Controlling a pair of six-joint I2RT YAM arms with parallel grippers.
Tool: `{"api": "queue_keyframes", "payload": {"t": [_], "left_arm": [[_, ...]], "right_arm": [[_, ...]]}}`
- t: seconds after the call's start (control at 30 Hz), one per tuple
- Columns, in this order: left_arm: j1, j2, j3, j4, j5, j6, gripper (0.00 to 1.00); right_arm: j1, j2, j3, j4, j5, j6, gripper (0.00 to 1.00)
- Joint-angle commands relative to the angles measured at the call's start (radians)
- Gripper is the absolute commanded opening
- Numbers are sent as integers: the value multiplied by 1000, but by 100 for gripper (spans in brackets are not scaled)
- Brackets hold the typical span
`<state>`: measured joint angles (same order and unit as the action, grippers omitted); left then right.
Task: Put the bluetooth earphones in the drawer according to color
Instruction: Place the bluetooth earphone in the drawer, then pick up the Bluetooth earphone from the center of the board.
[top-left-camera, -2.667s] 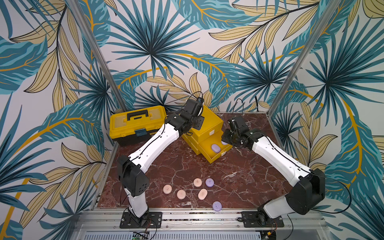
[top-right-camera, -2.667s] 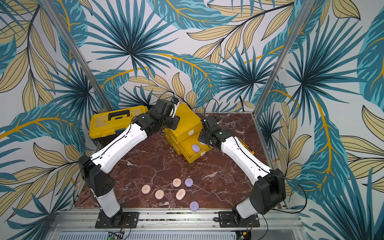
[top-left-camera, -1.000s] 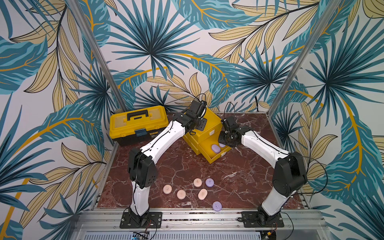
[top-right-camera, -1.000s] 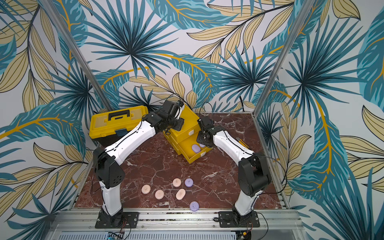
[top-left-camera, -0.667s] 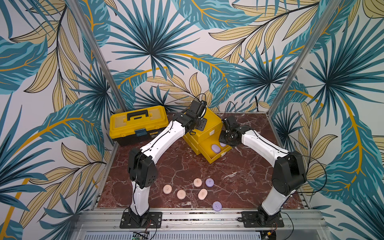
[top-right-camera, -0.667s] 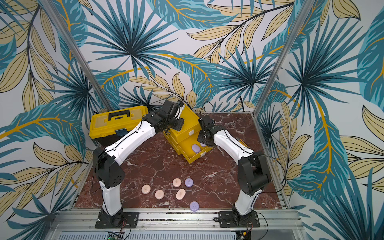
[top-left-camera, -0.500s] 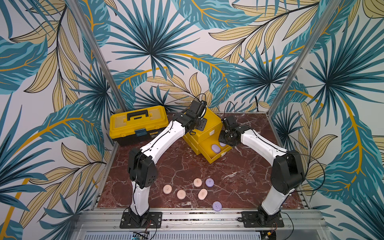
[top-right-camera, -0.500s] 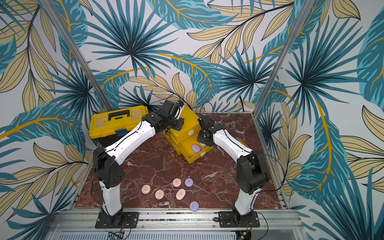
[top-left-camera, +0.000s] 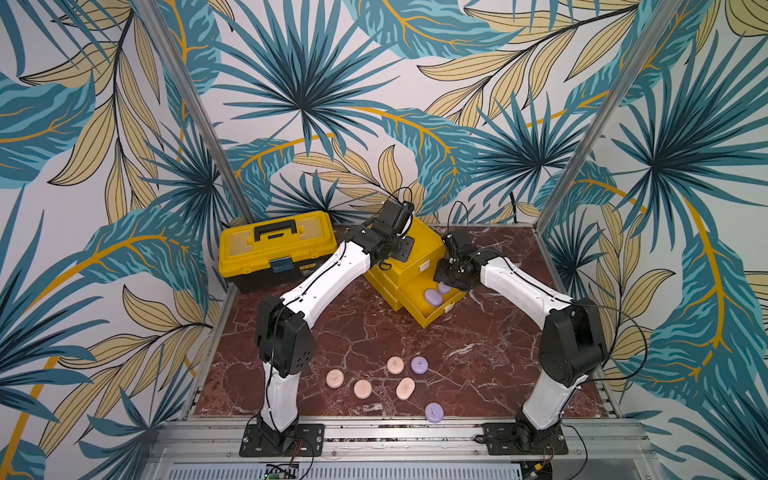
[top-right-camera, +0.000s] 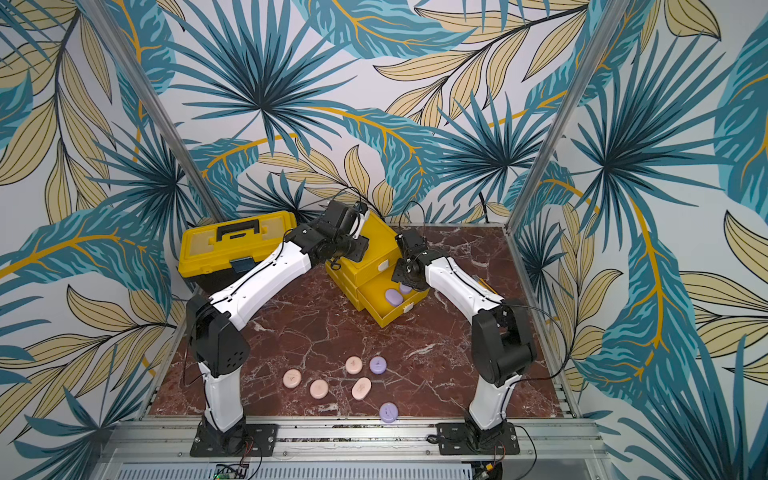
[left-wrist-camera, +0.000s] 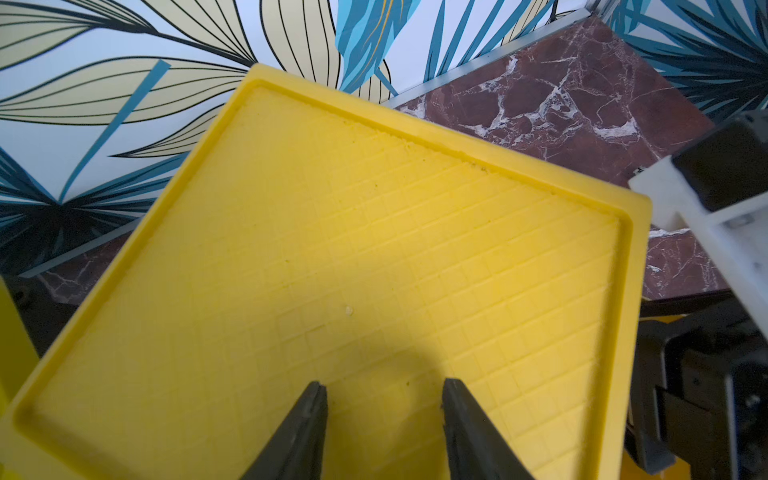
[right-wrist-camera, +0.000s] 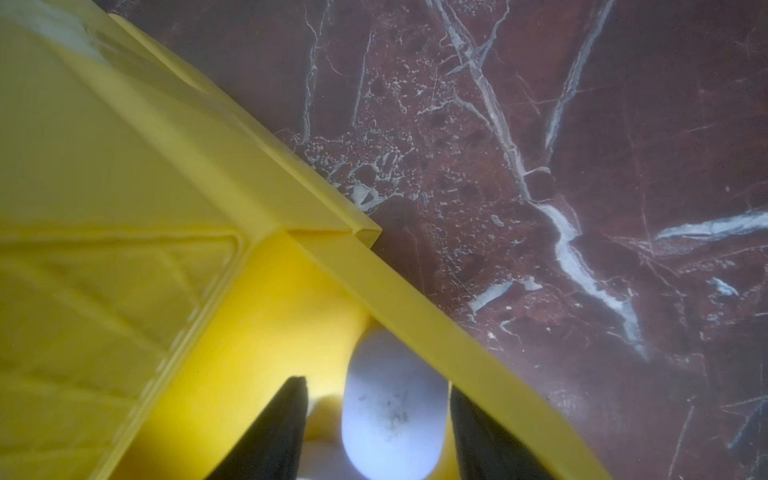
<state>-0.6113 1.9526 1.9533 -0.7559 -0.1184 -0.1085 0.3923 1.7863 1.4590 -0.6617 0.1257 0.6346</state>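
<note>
The small yellow chest has its bottom drawer pulled open, and two lilac earphones lie in it. My right gripper hangs open over that drawer. A lilac case sits between its fingers against the drawer's side wall, with a gap beside one finger. My left gripper is open and empty, its tips at the chest's gridded top. Several pink cases and two lilac ones lie on the front of the marble table.
A yellow toolbox with a black handle stands at the back left, close to the left arm. Both arms reach toward the chest at the back. Metal frame posts and patterned walls close in the table on three sides.
My right gripper's jaws have widened around the lilac case in the drawer. The left gripper has stayed on the chest's top. The cases on the table have not moved.
</note>
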Motion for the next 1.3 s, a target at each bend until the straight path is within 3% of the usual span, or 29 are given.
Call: {"api": "queue_keyframes", "payload": {"t": [0.0,0.37,0.6,0.8,1.03,1.27], "left_arm": [[5,-29,8,-15,5,9,49],[6,-36,-20,-5,5,4,49],[5,-38,-29,-9,5,7,49],[5,-37,-41,-5,5,9,49],[5,-27,-44,8,40,-2,49],[4,-33,-49,-2,40,1,49]], "right_arm": [[-10,-86,3,-41,-2,-16,61],[26,-475,-120,-58,-66,-24,62],[210,-635,-357,-101,-53,18,67],[383,-723,-541,-167,-38,143,68],[624,-677,-632,-224,-32,297,74],[746,-562,-666,-209,-50,371,76]]}}
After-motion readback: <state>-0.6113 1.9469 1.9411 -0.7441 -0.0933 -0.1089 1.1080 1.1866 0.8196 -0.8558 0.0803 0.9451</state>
